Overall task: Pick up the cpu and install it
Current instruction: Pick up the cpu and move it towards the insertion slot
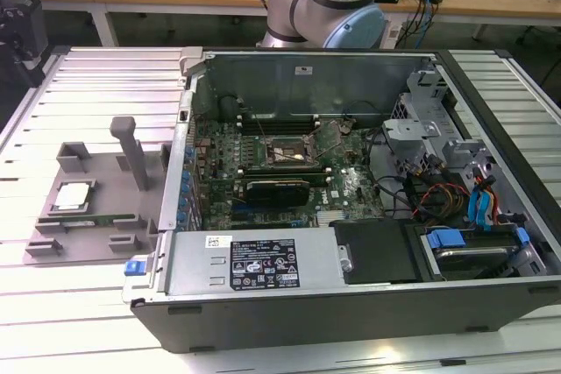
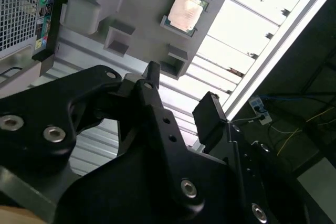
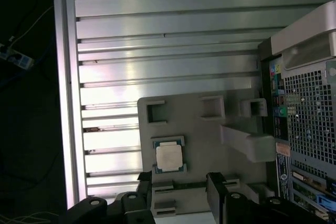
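Nothing held — hovers with gripper (image 3: pixel 181 195) partly open near cpu (image 3: pixel 169 156) on grey tray (image 3: pixel 210 129), beside open computer case (image 1: pixel 263 264) — from exterior view, looks in at socket (image 1: pixel 289 151).

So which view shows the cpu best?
The first wrist view: it looks squarely down on the cpu, lid and rim unobstructed in its grey holder. The second wrist view shows it tilted beyond the open tool. At the exterior view's left it lies flat, seen obliquely.
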You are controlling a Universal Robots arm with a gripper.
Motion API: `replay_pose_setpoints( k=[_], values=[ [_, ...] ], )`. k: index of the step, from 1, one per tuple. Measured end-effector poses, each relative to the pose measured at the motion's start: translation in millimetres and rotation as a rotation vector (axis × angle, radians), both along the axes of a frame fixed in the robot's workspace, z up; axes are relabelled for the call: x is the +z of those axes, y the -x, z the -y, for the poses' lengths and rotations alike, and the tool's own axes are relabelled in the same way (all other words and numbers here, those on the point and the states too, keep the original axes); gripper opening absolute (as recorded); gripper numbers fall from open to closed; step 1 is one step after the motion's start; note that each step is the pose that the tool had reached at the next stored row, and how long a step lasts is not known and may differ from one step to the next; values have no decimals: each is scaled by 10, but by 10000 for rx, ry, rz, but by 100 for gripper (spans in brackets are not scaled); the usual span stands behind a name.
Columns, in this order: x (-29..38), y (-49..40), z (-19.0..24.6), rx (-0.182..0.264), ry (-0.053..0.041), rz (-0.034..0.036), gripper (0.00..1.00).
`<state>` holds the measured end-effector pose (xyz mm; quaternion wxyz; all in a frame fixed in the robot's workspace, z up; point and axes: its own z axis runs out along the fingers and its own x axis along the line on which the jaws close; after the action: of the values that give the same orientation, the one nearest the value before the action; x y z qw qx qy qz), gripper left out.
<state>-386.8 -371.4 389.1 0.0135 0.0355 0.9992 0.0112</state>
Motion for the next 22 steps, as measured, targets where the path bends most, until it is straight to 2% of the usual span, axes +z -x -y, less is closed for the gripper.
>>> replay_pose_setpoints(
  k=[1,22],
  values=[
    [0,-1,0,0,1,-1,55],
    [-180,-2,0,0,0,0,55]
  ],
)
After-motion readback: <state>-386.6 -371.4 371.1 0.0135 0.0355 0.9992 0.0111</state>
